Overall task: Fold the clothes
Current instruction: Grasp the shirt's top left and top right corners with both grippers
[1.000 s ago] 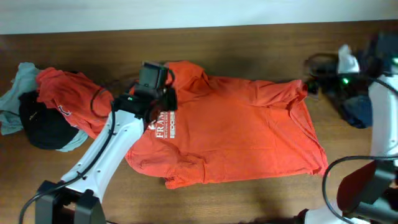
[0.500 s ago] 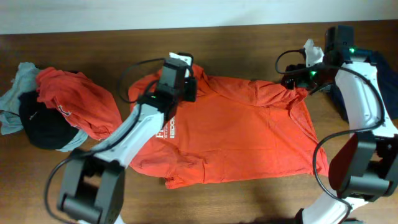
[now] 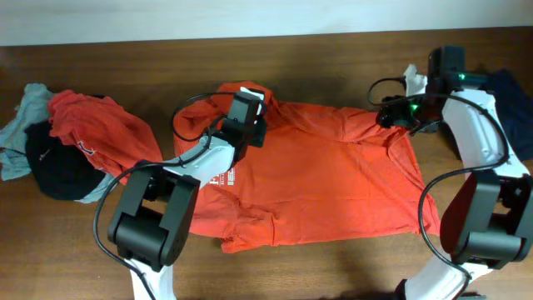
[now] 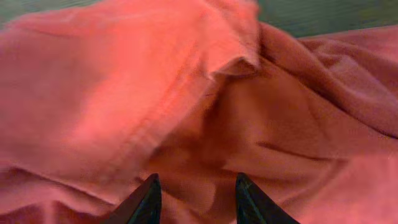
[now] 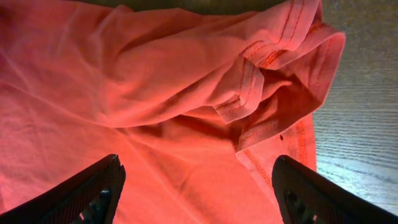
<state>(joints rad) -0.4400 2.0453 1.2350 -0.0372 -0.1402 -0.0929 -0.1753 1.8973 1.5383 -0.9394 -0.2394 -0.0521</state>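
Overhead: one large orange-red T-shirt (image 3: 333, 179), spread but rumpled across the middle of the worktop (image 3: 333, 54), with a heap of other garments (image 3: 75, 146) close beside it at the left end; soft, light, limp cloth, likely to sag and crease wherever unsupported. Left wrist: left gripper (image 4: 198, 199), fingers partly spread, nothing pinched, low over bunched folds at the shirt's far edge. Right wrist: right gripper (image 5: 199, 193), spread wide and empty over the doubled sleeve hem (image 5: 273, 62), whose stitched edge looks the firmest hold.

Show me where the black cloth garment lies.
Overhead, the black cloth garment sits far left on the wooden table, touching a crumpled red shirt and grey-green cloth.
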